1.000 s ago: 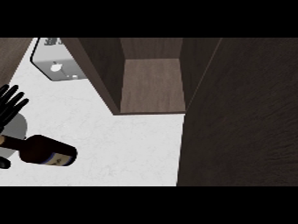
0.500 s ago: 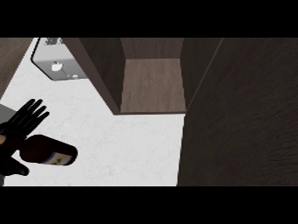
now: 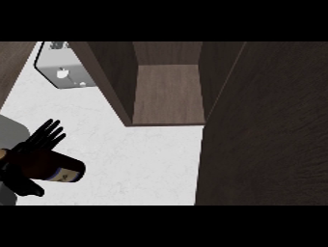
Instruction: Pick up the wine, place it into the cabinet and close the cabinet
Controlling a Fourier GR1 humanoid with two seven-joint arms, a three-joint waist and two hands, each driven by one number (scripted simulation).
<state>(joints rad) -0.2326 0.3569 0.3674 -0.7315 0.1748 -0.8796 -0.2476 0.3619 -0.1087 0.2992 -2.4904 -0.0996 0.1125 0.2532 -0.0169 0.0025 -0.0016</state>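
The task is only at its beginning. The dark glass wine bottle [image 3: 53, 170] stands upright on the white speckled counter [image 3: 145, 159], near the left edge, well apart from the open brown wooden cabinet [image 3: 168, 94], which holds nothing visible. The black left hand [image 3: 33, 153] is beside the bottle with straight, spread fingers, not closed around it. Lifting, placing and closing remain. The bottle has a pale cork end and a label.

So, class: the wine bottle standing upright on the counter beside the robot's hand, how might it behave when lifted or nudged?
The wine bottle stands upright, so it would probably slide or topple if nudged. It looks like dark glass: likely rigid, smooth, perhaps slippery. The left hand reaches around its side, and the narrow neck may tip down.
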